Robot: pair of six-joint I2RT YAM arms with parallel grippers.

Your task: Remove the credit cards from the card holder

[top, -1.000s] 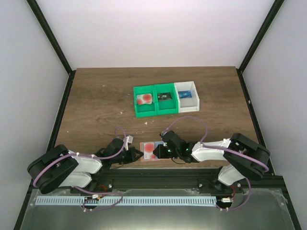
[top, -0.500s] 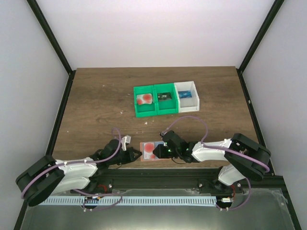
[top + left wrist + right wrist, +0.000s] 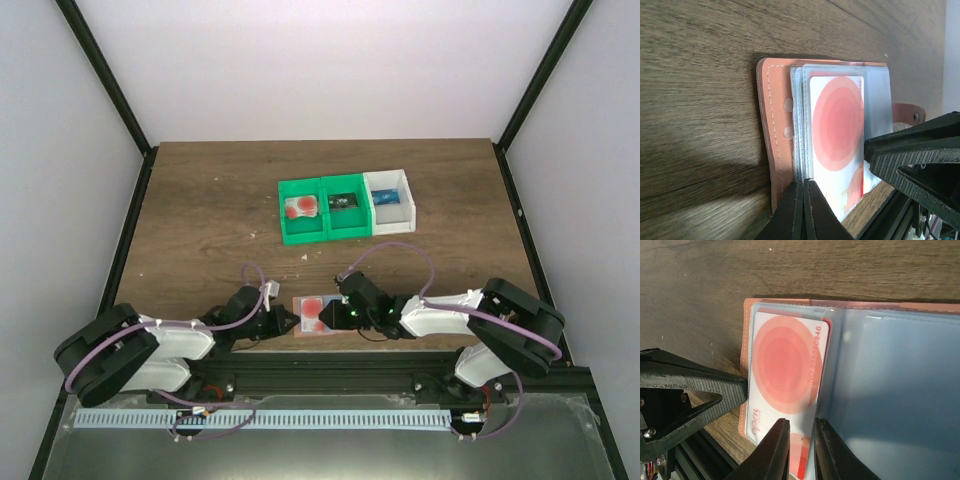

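Open card holder [image 3: 890, 380], credit card [image 3: 787, 370] (red blot), end effector [image 3: 801, 452] slightly parted

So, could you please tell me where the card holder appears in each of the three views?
Top external: the card holder lies open, small, just below the picture's centre.
Left wrist: the card holder fills the middle, with its salmon-pink rim on the left.
Right wrist: the card holder fills the centre and right, mostly blue-grey pocket panels.
Shared landmark: the credit card with the round red-orange blot.
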